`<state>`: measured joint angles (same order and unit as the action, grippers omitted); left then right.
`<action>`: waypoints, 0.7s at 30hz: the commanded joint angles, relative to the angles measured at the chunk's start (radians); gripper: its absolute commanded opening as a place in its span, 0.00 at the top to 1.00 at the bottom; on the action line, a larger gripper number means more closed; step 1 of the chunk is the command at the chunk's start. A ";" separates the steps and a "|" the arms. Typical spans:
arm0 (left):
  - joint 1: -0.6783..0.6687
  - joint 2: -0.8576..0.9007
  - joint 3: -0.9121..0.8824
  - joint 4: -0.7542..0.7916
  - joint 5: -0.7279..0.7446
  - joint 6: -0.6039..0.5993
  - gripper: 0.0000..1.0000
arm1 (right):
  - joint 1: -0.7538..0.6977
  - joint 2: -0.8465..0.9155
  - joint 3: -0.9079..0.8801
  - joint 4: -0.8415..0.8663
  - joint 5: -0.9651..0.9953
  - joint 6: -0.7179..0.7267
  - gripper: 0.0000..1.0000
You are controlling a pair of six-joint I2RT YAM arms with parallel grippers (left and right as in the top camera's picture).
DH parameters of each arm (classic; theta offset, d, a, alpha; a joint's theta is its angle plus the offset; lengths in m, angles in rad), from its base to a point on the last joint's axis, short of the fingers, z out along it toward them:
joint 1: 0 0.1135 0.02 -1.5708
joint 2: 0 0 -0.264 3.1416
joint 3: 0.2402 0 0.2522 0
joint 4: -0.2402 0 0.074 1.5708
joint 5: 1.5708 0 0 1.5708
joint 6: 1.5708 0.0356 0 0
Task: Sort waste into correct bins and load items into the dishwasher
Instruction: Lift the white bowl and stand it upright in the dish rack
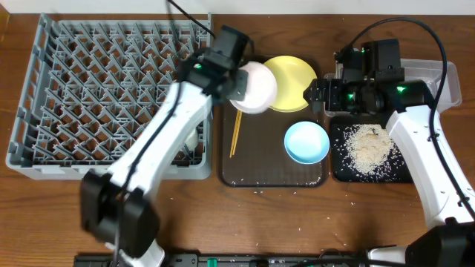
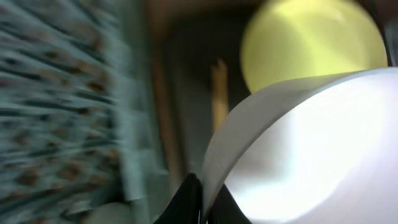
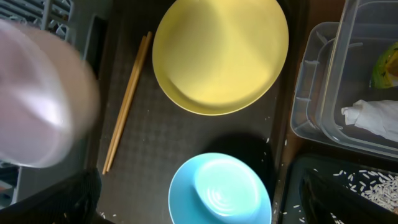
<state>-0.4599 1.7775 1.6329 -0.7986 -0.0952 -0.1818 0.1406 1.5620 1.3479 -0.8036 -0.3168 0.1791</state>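
Rack (image 1: 89, 81), grey and pegged, fills the table's (image 1: 371, 222) left. White bowl (image 1: 256, 87), smooth, glossy and tilted, hangs between it and the yellow plate (image 1: 293, 81). My left claw (image 2: 204, 202) is clenched on its rim; my right claw (image 1: 318, 95) gapes empty beside the plate.

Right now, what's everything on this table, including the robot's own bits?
dish rack: one, grey, left
brown tray: one, brown, centre
plate: one, yellow, brown tray, back
blue bowl: one, light blue, brown tray, front right
chopsticks: one pair, wooden, brown tray, left
white bowl: one, white, held above brown tray's back-left corner
black tray: one, black, right of brown tray
rice: one pile, whitish, on black tray
clear tub: one, clear, behind black tray
napkin: one, white, in clear tub
wrapper: one, yellow-green, in clear tub
left gripper: one, black, shut on white bowl's rim
right gripper: one, black, open near plate's right edge
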 commanded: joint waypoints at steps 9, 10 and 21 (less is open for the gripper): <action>0.021 -0.045 0.006 0.004 -0.830 0.031 0.93 | -0.003 -0.013 0.004 -0.001 0.006 0.007 0.01; 0.029 -0.043 0.005 0.008 -0.878 0.031 0.93 | -0.003 -0.013 0.004 -0.001 0.006 0.007 0.01; 0.095 0.028 -0.018 0.068 -1.160 -0.007 0.93 | -0.003 -0.013 0.004 -0.001 0.006 0.007 0.01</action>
<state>-0.3656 1.7676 1.6321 -0.7326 -1.1427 -0.1593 0.1406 1.5620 1.3479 -0.8036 -0.3168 0.1791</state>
